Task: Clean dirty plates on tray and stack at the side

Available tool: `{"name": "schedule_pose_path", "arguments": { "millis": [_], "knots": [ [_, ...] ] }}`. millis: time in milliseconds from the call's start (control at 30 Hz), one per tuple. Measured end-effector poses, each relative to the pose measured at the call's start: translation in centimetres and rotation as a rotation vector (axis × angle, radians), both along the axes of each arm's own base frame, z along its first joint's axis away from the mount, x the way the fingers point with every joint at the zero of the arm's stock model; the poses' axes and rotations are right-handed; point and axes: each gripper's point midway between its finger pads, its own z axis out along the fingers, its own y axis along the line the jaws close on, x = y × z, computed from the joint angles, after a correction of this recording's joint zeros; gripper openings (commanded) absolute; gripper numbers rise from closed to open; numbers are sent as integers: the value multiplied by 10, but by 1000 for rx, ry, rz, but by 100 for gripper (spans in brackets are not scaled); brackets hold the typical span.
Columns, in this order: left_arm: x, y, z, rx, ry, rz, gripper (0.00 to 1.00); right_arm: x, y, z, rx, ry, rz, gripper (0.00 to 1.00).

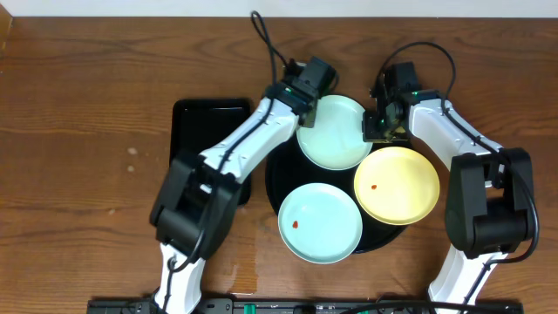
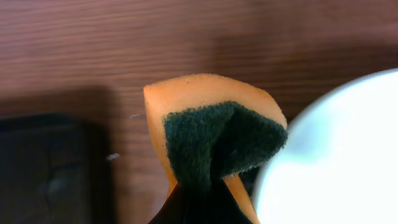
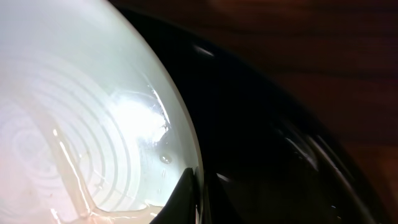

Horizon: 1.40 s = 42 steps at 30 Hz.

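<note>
Jaws clenched: left gripper [image 2: 198, 202] on sponge [image 2: 214, 134], right gripper [image 1: 377, 125] pinching far mint plate [image 1: 331, 135] by its rim; slick edge may slip free.

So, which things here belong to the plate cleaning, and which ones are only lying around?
Job: far mint plate, near mint plate, yellow plate, round black tray, sponge.
Lying about: rectangular black tray, left of the round one.

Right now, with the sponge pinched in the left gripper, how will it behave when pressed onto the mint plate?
The sponge looks soft: it is folded over in the left gripper's pinch, so it will probably squash and bend rather than push stiffly. Its dark green scouring face likely drags on the mint plate, which might shift under it.
</note>
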Motion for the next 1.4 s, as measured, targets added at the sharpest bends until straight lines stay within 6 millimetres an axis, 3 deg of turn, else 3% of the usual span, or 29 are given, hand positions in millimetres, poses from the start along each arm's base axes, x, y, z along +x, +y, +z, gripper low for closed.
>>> {"name": "schedule_pose_path", "arguments": {
  "millis": [133,333,467,567,633,767,867,933,1033,1233,1400],
  "knots": [
    [-12,12,12,-10,33,50,7,-1,-6,2,-35,0,-9,1],
    [-37,11,5,-53,149,78,7,0,-17,19,-94,-39,-5,1],
    [-52,14,7,-65,204,90,7,2,-26,44,-147,-96,3,1],
    [-62,25,24,-72,220,102,7,4,-32,69,-190,-158,4,1],
    [-67,39,44,-87,217,127,7,4,-36,86,-228,-202,3,1],
    [-73,90,86,-127,180,242,8,2,-31,120,-305,-293,33,1],
    [-74,131,98,-143,164,346,7,-1,-24,142,-359,-356,59,1],
    [-77,157,89,-136,184,411,8,-4,-17,154,-402,-395,80,1],
    [-85,186,56,-127,249,485,7,-8,-9,167,-482,-435,111,1],
    [-96,205,6,-177,328,495,7,-16,8,183,-683,-497,194,1],
    [-103,198,-14,-261,372,423,8,-25,26,196,-808,-540,264,1]
  ]
}}
